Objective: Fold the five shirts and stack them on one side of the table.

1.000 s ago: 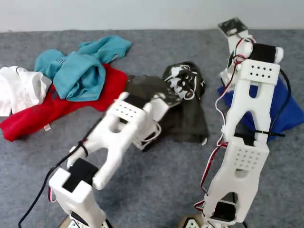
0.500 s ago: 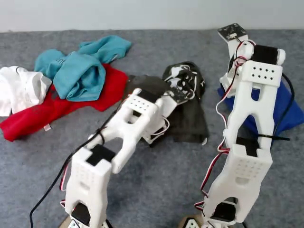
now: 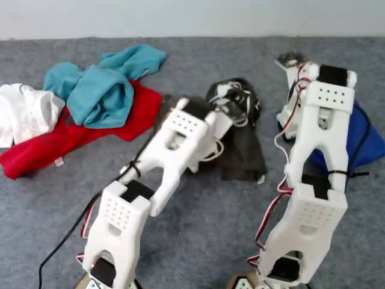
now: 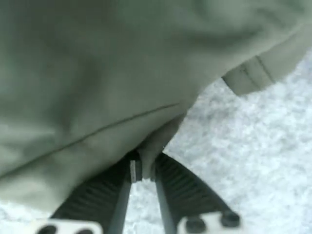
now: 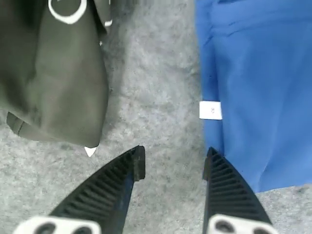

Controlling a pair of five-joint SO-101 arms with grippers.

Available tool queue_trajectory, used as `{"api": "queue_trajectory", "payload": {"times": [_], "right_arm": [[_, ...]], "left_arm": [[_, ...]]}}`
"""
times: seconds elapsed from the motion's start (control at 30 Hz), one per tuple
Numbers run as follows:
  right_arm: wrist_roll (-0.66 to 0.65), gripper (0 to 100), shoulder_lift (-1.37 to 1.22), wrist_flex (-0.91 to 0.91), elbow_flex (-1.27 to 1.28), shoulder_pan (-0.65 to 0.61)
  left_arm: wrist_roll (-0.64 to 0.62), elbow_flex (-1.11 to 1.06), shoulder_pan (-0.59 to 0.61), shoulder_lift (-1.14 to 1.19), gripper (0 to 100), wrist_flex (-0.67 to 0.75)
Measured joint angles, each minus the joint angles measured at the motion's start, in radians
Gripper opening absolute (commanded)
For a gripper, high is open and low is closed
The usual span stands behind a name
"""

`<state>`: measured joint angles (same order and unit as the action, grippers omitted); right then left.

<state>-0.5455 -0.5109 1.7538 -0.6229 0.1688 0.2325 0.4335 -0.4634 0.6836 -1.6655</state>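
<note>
Surface [image 3: 198, 235]: grey and felt-like, with 2 white arms rising from its near edge.
Right hand [image 5: 174, 158]: fingers moderately wide apart and holding nothing. It points down at bare surface in the gap between the dark shirt [image 3: 240, 150] and the blue shirt [image 3: 368, 141].
Left hand [image 4: 143, 168]: fingers narrow, pinched on a fold at the dark shirt's edge. Cloth drapes over the fingertips, so the contact itself is hard to make out.
Dark shirt: crumpled in the middle of the surface. Its long axis runs near to far, with the white-printed part bunched at the far end and a hem corner pointing toward the arms. In the high view the left arm covers much of its left half.
Blue shirt: just beside the dark shirt on the right arm's side, separated from it by a strip of surface. A small white label sits on the edge facing the dark shirt. The right arm hides most of it, so its shape cannot be told.
Red shirt [image 3: 72, 135]: on the dark shirt's other side, meeting its far corner. Its long axis slants from that corner down toward the near side.
Teal shirt [image 3: 102, 90]: heaped on the red shirt's far part.
White shirt [image 3: 24, 111]: farthest from the dark shirt, touching the red shirt and cut off at the picture's edge.
</note>
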Motion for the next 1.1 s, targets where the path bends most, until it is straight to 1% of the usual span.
{"api": "queue_trajectory", "payload": {"times": [0.17,0.27,0.43,0.53,0.7,0.77,0.93,1.1], "right_arm": [[0.000,19.4,0.002,0.000,0.020,0.000],[0.000,19.4,0.002,0.000,0.066,0.000],[0.003,19.4,0.006,0.000,0.170,-0.003],[0.003,19.4,0.043,0.000,0.242,-0.037],[0.008,19.4,0.152,0.000,0.350,-0.140],[0.031,19.4,0.199,0.000,0.407,-0.195],[0.063,19.4,0.305,-0.037,0.598,-0.408],[0.066,19.4,0.376,-0.147,0.770,-0.623]], "left_arm": [[0.003,0.043,0.008,0.000,2,-0.049],[0.003,0.043,0.041,-0.003,2,-0.058],[0.003,0.043,0.141,-0.100,2,-0.061],[0.003,0.043,0.219,-0.203,2,-0.061],[0.003,0.043,0.331,-0.316,2,-0.066],[0.003,0.043,0.370,-0.344,2,-0.068],[0.003,0.043,0.446,-0.368,2,-0.068],[0.003,0.043,0.522,-0.368,2,-0.068]]}}
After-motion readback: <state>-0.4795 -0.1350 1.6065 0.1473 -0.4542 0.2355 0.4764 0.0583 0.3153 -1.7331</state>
